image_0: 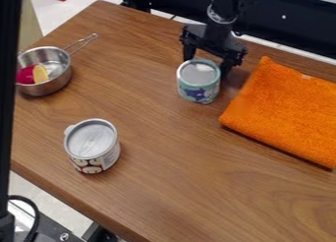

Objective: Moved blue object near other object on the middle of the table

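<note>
Nearby, orange towel (289, 113) beside blue can (199, 83), jaws spread behind it, pan (49, 88), silver-lidded can (93, 140)

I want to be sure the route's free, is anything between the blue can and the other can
Nothing visible stands between the blue can and the other can. The metal pot and the orange towel both lie off to the sides of that route.

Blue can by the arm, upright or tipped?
Upright: the blue can has its round top facing up, with the patterned side wall showing below the rim.
</note>
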Robot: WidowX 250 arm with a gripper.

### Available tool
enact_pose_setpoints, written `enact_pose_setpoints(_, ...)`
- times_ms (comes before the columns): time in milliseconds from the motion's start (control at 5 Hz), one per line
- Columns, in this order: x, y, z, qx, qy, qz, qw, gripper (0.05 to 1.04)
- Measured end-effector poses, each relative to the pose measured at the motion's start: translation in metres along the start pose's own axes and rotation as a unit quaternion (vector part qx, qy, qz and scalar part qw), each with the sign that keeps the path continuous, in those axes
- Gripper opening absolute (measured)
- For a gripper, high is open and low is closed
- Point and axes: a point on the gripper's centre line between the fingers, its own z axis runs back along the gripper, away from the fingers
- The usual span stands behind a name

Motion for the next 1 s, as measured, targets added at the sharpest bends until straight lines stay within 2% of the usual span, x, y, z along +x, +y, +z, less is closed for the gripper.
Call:
enact_pose_setpoints(200, -0.014, 0.001, -0.001, 0.011, 0.014, -0.006, 0.9998, 0.995)
enact_pose_setpoints(400, -0.025, 0.005, 0.004, 0.011, 0.021, -0.003, 0.9997, 0.995)
enact_pose_setpoints(600, -0.039, 0.007, 0.004, 0.018, 0.047, 0.008, 0.9987, 0.995)
enact_pose_setpoints(800, -0.056, 0.010, 0.008, 0.029, 0.053, 0.010, 0.9981, 0.995)
enact_pose_setpoints(1000, -0.070, 0.013, 0.015, 0.024, 0.045, -0.005, 0.9987, 0.995)
